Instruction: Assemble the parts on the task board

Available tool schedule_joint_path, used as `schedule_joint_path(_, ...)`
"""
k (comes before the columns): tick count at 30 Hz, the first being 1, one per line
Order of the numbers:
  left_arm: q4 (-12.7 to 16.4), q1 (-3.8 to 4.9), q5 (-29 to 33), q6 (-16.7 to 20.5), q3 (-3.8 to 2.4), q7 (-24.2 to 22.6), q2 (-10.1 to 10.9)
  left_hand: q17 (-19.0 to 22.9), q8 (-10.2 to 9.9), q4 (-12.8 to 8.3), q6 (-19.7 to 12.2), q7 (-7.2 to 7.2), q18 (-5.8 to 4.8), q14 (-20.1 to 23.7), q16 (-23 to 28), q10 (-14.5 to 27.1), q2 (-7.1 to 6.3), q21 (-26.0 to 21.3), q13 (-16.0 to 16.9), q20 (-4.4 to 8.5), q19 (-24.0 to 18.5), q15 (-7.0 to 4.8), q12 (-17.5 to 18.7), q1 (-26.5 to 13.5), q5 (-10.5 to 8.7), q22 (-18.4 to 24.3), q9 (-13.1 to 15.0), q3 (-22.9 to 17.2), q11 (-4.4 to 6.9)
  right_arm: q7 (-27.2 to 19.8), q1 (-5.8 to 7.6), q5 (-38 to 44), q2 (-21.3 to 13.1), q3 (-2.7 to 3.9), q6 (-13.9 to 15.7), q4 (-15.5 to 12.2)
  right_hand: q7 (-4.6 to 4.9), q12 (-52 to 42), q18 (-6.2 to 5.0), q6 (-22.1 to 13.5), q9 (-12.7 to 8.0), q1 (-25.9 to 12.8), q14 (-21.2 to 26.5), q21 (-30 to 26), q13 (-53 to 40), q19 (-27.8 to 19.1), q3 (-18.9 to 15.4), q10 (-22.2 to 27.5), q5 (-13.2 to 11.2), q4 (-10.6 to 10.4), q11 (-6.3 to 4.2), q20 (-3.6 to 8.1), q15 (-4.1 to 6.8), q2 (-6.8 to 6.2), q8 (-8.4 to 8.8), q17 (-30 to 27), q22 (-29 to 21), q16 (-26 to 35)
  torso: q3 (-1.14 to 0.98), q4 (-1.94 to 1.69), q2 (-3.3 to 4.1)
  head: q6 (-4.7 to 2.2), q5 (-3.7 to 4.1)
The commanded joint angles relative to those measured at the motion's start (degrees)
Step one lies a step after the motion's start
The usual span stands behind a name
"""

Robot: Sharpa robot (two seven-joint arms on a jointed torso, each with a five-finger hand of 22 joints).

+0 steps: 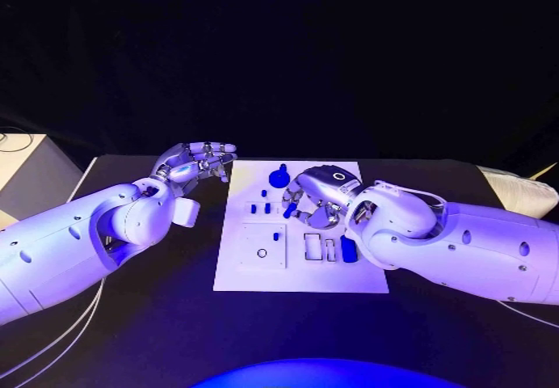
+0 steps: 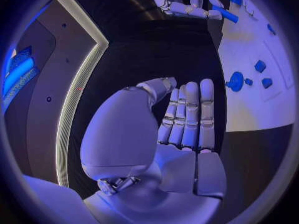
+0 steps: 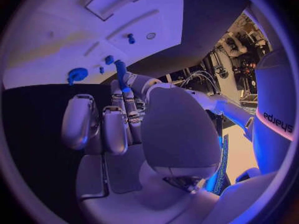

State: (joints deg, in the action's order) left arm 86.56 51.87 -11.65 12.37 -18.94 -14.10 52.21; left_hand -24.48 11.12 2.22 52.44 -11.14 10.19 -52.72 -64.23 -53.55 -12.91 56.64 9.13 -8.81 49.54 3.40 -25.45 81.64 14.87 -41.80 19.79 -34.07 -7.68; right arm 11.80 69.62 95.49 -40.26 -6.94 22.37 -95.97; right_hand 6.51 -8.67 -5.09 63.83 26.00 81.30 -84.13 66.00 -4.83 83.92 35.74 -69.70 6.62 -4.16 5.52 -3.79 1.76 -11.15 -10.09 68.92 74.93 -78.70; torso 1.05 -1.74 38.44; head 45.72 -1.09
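The white task board (image 1: pixel 300 279) lies in the middle of the black counter (image 1: pixel 152 323). The right hand (image 1: pixel 313 198) is over the far half of the board. It pinches a long blue part (image 3: pixel 121 70) between its fingertips, and the part sticks down out of the hand. The other fingers of this hand are curled in close. The left hand (image 1: pixel 198 160) is over the bare counter, just beside the far left corner of the board. It holds nothing. Its fingers (image 2: pixel 190 112) are straight and lie close side by side, with the thumb bent toward them. A round blue part (image 1: pixel 279 175) sits near the far edge of the board. Two small blue parts (image 1: pixel 260 208) stand next to each other in the middle of the board, close to the right hand. One more small blue part (image 1: pixel 276 236) stands in a raised square block (image 1: pixel 263 246) on the near left side of the board. A bigger blue part (image 1: pixel 348 249) lies by the right edge of the board, close under the right arm, next to some long slots (image 1: pixel 313 246) in the board.
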Motion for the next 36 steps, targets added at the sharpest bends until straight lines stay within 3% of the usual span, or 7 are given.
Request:
schedule_joint_path(1,0.0,0.01,0.5,-1.0,-0.05,-0.3,-0.2,0.1,0.2,-0.1,0.2,-0.14,0.45,0.4,0.3,0.3,0.39,-0.2,-0.1,0.03,0.2,0.17,-0.4,0.4,0.10,0.1,-0.1,0.3,-0.08,-1.2,-0.59,0.0,1.4,-0.20,-0.6,-0.4,0.04,0.0,0.58,0.3,0.1,0.5,-2.1,0.0,-1.0,1.9,0.1,-3.3,0.5,0.5,-3.02,0.51,0.43,1.01,-0.29,-0.1,1.2,-0.3,0.06,-0.14,-0.01,0.03,-0.30)
schedule_joint_path(16,0.3,0.01,0.5,-1.1,-0.05,-0.2,-0.3,0.2,0.3,-0.1,0.2,-0.14,0.46,0.3,0.4,0.3,0.47,-0.3,-0.1,0.04,0.3,0.16,-0.5,0.5,0.11,0.2,-0.1,0.4,-0.07,-0.8,-3.72,1.9,7.3,-1.49,-3.4,3.3,0.11,0.2,0.53,0.2,0.2,0.3,-2.1,-0.3,-1.1,1.8,0.4,-3.3,0.8,0.8,-2.96,0.51,0.39,0.98,-0.31,-0.3,1.1,-0.2,0.10,-0.17,0.21,0.54,-1.44)
schedule_joint_path(25,0.2,0.01,0.5,-1.1,-0.04,-0.2,-0.4,0.2,0.3,-0.1,0.2,-0.13,0.45,0.3,0.4,0.3,0.47,-0.3,-0.1,0.04,0.3,0.16,-0.5,0.4,0.11,0.2,-0.1,0.4,-0.07,-0.4,-4.37,2.6,8.8,-2.00,-5.2,4.7,0.13,0.3,0.54,0.1,0.2,0.2,-2.1,-0.3,-1.2,1.8,0.5,-3.3,0.9,0.9,-2.94,0.50,0.37,0.96,-0.33,-0.3,1.1,-0.2,0.04,-0.12,0.20,1.08,-1.78)
schedule_joint_path(36,0.3,0.01,0.5,-1.1,-0.04,-0.1,-0.4,0.2,0.3,-0.1,0.2,-0.13,0.45,0.3,0.4,0.3,0.47,-0.3,-0.1,0.04,0.3,0.16,-0.5,0.4,0.11,0.2,-0.1,0.4,-0.07,0.0,-4.69,3.2,9.3,-2.19,-5.5,5.4,0.15,0.4,0.53,0.1,0.3,0.2,-2.1,-0.4,-1.2,1.8,0.5,-3.3,1.0,1.0,-2.93,0.50,0.36,0.95,-0.34,-0.3,1.1,-0.2,0.02,-0.12,0.12,1.50,-1.92)
